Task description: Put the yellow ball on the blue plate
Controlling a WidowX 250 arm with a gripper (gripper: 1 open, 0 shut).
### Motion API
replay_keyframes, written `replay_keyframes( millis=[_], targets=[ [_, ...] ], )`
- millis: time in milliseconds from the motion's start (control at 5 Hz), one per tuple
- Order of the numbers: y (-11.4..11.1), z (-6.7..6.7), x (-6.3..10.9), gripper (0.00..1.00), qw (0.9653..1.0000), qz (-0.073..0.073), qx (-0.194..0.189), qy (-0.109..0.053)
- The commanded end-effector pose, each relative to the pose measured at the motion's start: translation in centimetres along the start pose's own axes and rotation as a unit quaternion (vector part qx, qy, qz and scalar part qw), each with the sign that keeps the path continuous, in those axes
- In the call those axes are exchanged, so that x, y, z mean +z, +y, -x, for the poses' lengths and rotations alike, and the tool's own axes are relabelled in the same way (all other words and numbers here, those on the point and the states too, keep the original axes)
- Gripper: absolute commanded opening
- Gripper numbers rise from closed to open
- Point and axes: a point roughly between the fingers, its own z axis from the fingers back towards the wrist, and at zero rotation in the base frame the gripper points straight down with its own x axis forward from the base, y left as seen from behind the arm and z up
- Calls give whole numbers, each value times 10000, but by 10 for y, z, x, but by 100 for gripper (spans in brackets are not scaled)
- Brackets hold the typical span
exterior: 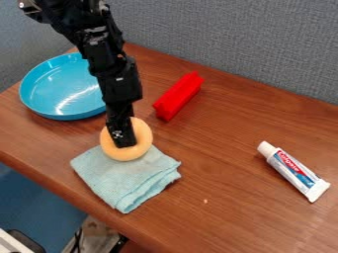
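The yellow ball [129, 147] rests on a light teal cloth [126, 172] near the table's front left. My gripper [123, 131] comes straight down onto the top of the ball, and its dark fingers are shut on it. Behind and to the left lies the blue plate [47, 91], round and shallow with nothing in it. The arm's black links rise from the ball toward the upper left, crossing in front of the plate's right rim.
A red rectangular block [179, 96] lies just right of the arm. A toothpaste tube [292, 169] sits at the right of the wooden table [224, 138]. The table's front edge runs close below the cloth.
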Motion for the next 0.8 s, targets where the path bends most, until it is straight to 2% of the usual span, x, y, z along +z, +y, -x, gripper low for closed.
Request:
replay_keyframes(
  millis=[0,600],
  targets=[
    [1,4,-29,0,9997,219,-89,55],
    [3,5,-30,0,9997,229,-118,32]
  ],
)
